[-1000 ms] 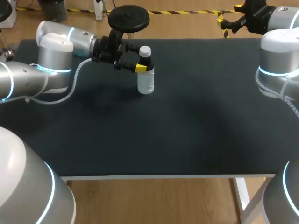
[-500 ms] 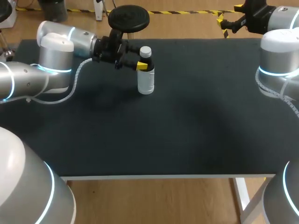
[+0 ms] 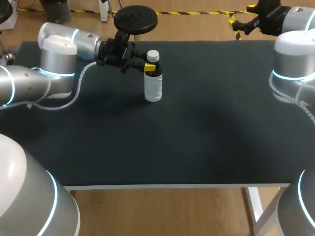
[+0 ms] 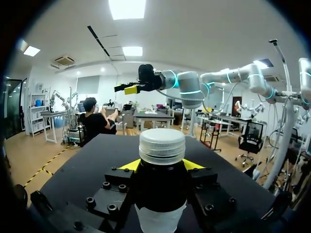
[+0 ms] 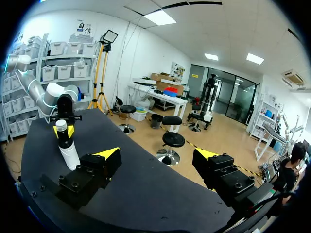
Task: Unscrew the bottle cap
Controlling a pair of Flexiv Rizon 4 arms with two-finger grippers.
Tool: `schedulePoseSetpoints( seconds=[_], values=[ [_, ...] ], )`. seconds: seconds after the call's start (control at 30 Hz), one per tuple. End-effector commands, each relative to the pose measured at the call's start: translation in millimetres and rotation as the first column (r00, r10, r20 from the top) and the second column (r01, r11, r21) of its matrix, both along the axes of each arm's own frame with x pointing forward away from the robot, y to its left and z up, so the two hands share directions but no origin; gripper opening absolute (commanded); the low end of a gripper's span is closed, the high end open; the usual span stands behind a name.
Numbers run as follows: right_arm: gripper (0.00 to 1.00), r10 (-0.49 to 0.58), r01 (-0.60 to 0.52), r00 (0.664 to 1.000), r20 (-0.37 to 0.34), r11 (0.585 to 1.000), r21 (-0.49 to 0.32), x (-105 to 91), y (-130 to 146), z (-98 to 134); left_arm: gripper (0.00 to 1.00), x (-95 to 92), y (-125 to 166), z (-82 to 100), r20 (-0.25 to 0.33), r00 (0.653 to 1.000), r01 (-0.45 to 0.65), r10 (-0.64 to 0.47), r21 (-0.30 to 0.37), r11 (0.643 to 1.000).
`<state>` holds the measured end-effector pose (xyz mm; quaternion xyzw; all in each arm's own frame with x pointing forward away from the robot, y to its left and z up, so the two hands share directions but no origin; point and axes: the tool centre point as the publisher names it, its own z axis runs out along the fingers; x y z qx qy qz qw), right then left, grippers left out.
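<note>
White cap [image 3: 152, 55] still on | step: L gripper [image 3: 149, 66] at bottle [image 3: 153, 86] neck, grip can't tell | R gripper [image 5: 156, 154] fingers apart, empty | nxt, likely: R to cap

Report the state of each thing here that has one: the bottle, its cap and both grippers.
bottle: upright on the table, held at its dark upper part.
cap: on the bottle, not yet off, nothing touching it.
left gripper: shut on the bottle just below the cap, one finger on each side.
right gripper: open and empty, far from the bottle.
</note>
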<state>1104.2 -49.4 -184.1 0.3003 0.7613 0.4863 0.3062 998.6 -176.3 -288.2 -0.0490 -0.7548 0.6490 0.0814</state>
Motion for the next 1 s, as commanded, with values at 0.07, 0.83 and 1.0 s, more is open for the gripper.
schedulePoseSetpoints(
  seconds=[0.07,0.83,1.0],
  values=[
    [1.00,0.001,-0.001,1.000,0.000,1.000,0.001,0.1,-0.3,-0.1,0.00,1.2,1.8,-0.8,0.000,1.000,0.004,-0.004,-0.006,1.000],
    [1.00,0.001,-0.001,1.000,0.000,1.000,0.001,0.1,-0.3,-0.1,0.00,0.1,3.5,-2.8,0.011,1.000,-0.010,0.010,0.005,1.000],
    [1.00,0.001,-0.001,1.000,0.000,1.000,0.001,0.1,-0.3,-0.1,0.00,0.1,3.5,-2.8,0.011,1.000,-0.010,0.010,0.005,1.000]
  ],
)
